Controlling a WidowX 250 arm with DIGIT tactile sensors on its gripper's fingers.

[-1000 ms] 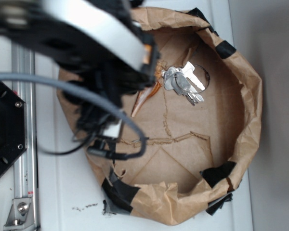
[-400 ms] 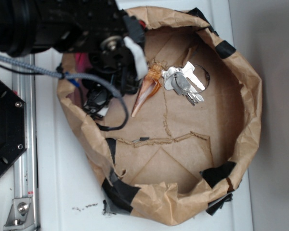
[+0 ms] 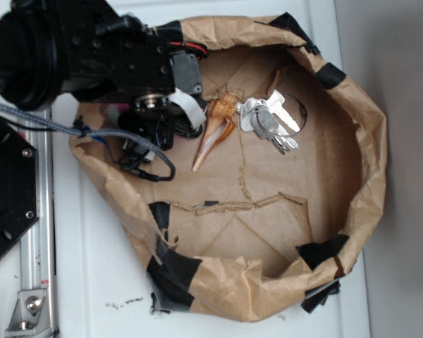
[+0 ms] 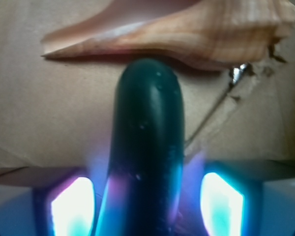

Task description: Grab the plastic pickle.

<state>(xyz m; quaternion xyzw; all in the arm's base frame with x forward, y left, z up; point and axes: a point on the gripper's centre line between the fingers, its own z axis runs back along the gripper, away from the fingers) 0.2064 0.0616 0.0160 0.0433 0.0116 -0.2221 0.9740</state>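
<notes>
Pickle (image 4: pixel 147 147): glossy, stiff, judged light and slippery.
Hold point: mid-body advised.
Gripper (image 4: pixel 147 196): fingers flank pickle; clamping cannot be told.
Shell (image 4: pixel 187 34): beyond the tip.

I see a dark green pickle (image 4: pixel 146 147), an orange shell (image 3: pixel 215 134), silver keys (image 3: pixel 268 121), a brown paper bag (image 3: pixel 370 162) with black tape (image 3: pixel 175 271).
</notes>
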